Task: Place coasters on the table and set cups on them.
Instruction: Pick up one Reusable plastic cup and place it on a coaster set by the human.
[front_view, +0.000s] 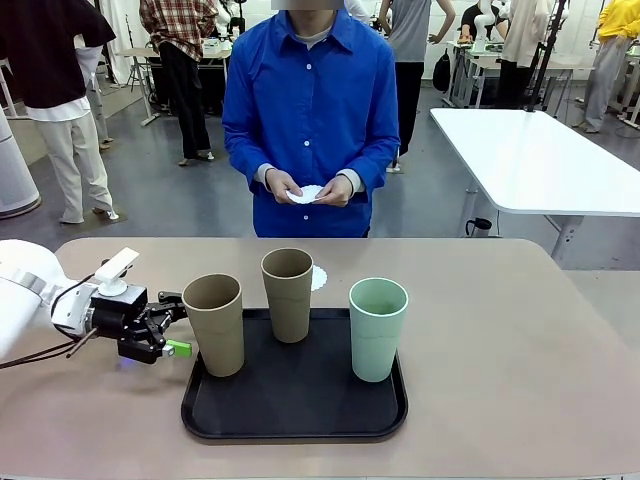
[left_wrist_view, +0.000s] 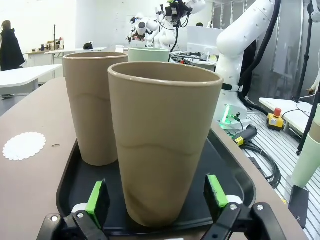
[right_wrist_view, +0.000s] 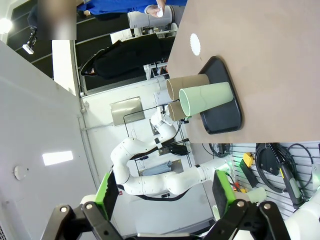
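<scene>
L gripper (front_view: 175, 322), jaws apart, is facing the upright near-left tan cup (front_view: 214, 325), which is standing just right of it, lined up btwn the pads. R gripper (right_wrist_view: 165, 192) is hanging open, farther off.

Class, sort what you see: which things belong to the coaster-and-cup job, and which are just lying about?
Job: near tan tumbler, far tan tumbler, mint tumbler, black tray, lacy coaster on the beige table, second lacy coaster in the person's hands.
Lying about: white-topped table, yellow box with red button.
</scene>
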